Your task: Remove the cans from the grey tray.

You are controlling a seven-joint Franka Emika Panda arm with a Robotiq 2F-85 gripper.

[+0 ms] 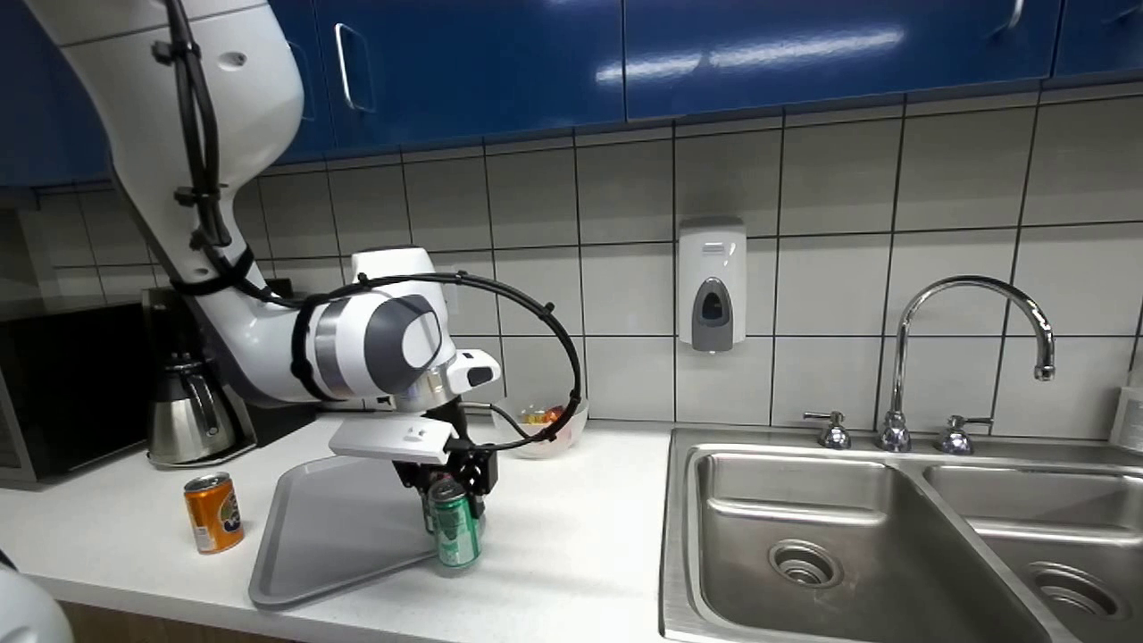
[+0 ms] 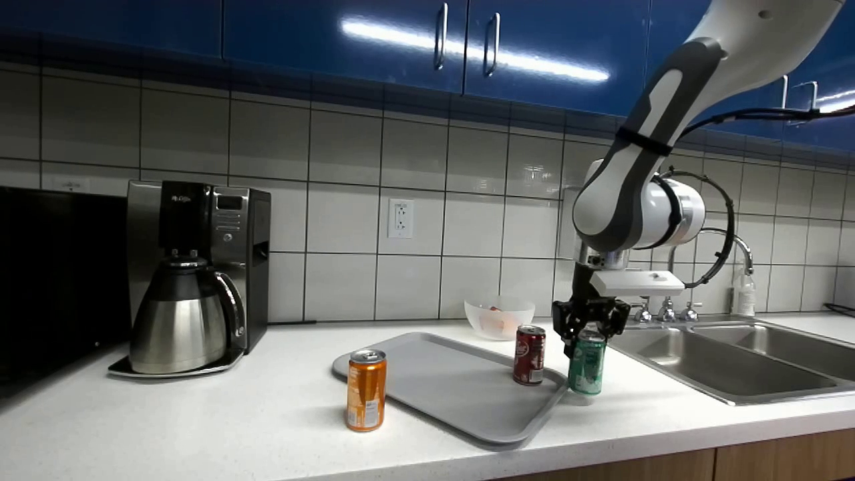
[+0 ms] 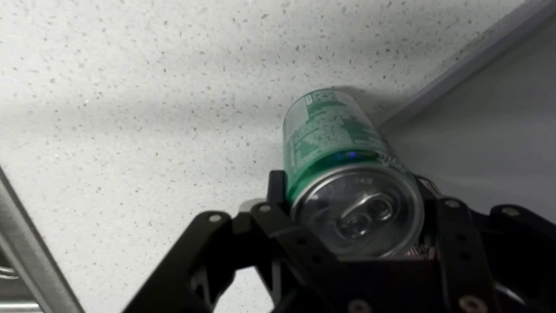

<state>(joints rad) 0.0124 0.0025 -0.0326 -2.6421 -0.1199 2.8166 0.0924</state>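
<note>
My gripper [image 1: 454,511] is shut on the green can [image 2: 588,369], one finger on each side near its silvery top. The can is upright, beside the grey tray [image 1: 339,522], over the white counter; I cannot tell whether it touches the counter. The wrist view shows the green can [image 3: 330,130] between the fingers [image 3: 352,191] and the tray edge [image 3: 499,143] close at the right. The red can [image 2: 529,355] stands on the tray near its end by the gripper; the gripper and green can mostly hide it in an exterior view. The orange can [image 2: 366,391] stands on the counter outside the tray.
A translucent bowl [image 2: 497,319] with reddish contents stands by the wall behind the gripper. The steel sink [image 1: 676,536] lies on the side away from the tray. A coffee maker [image 2: 187,321] stands at the far end. A black cable loops from the arm.
</note>
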